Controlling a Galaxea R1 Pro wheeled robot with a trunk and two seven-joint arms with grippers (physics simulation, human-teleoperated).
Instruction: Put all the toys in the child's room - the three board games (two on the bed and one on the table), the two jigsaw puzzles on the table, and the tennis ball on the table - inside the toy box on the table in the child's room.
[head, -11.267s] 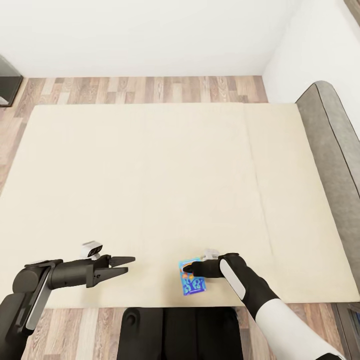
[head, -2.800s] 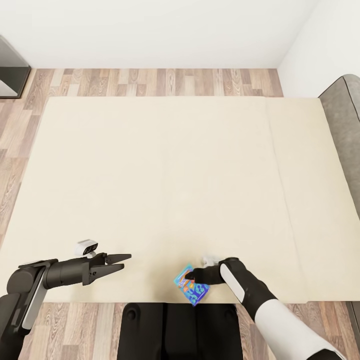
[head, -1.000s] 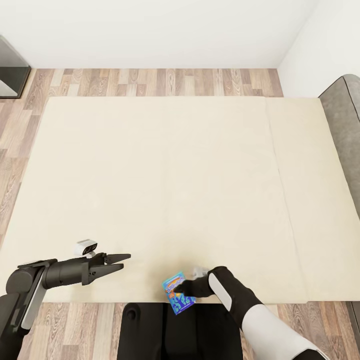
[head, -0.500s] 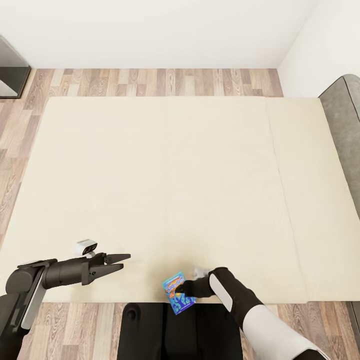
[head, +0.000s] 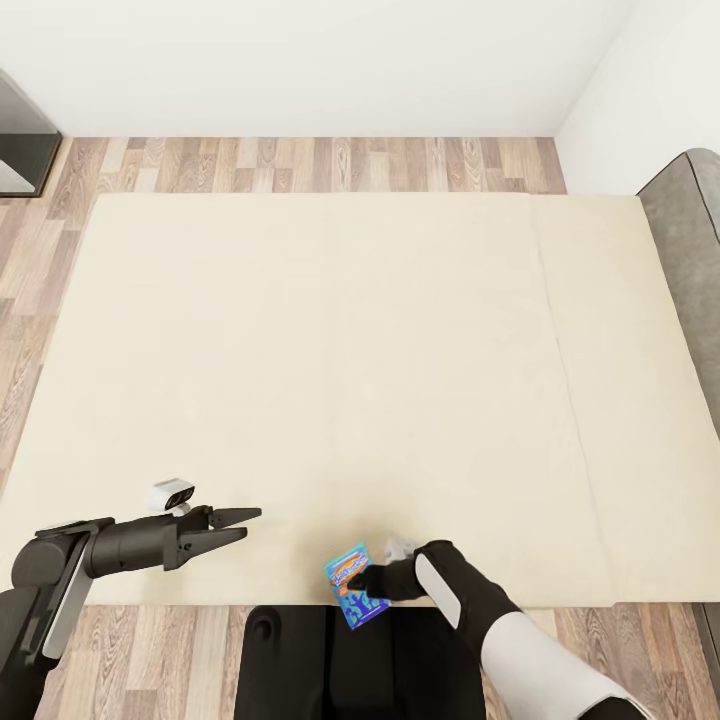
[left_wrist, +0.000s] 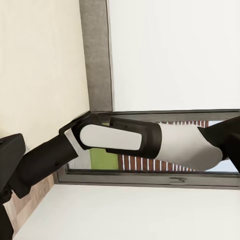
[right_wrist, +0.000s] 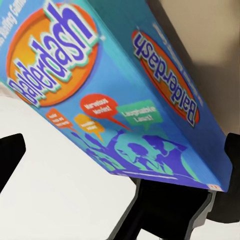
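Observation:
A blue "Balderdash" board game (head: 352, 586) hangs tilted over the near edge of the cream bed (head: 330, 350), partly above my dark base. My right gripper (head: 364, 579) is open around it; in the right wrist view the box (right_wrist: 115, 85) is against the right black finger, with a clear gap to the left one. My left gripper (head: 240, 524) hovers open over the bed's near left part, holding nothing, well left of the box. The toy box, the table and the other toys are out of view.
A grey headboard (head: 695, 260) runs along the bed's right side, seen too in the left wrist view (left_wrist: 97, 55) beside my right arm (left_wrist: 125, 140). Wood floor (head: 300, 165) lies beyond the bed, with dark furniture (head: 18, 140) at the far left.
Over the earlier frames the view shifted, and my right gripper drew the board game leftward and back to the bed's near edge. In the last second almost nothing moved. The left arm stayed put.

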